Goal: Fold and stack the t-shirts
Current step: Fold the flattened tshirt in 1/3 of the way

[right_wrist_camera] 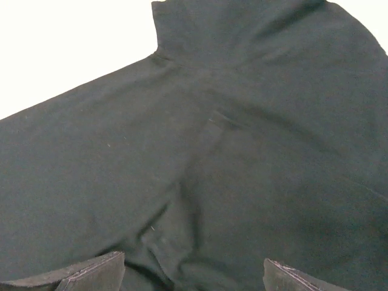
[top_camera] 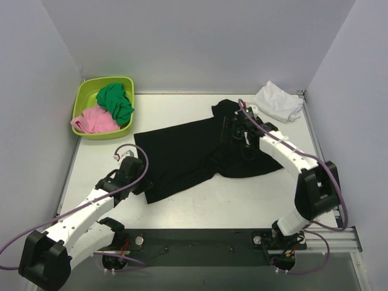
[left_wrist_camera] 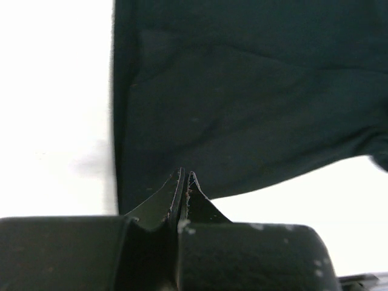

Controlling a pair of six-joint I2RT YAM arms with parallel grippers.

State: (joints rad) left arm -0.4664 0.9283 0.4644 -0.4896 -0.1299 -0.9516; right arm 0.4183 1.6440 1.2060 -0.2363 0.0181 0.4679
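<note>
Lying spread across the middle of the table (top_camera: 254,197), the black t-shirt (top_camera: 182,154) runs from lower left to upper right in the top view. The left gripper (top_camera: 143,183) sits at its lower-left corner. The left wrist view shows its fingers (left_wrist_camera: 168,203) pressed together right at the hem's edge; whether cloth is caught between them I cannot tell. The right gripper (top_camera: 235,130) hangs over the shirt's upper-right part, and only its wrist view shows the jaws spread wide above creased black cloth. The white t-shirt (top_camera: 279,101) lies crumpled at upper right. A lime-green tub (top_camera: 83,96) at upper left holds a green cloth (top_camera: 115,102) and a pink cloth (top_camera: 94,120).
</note>
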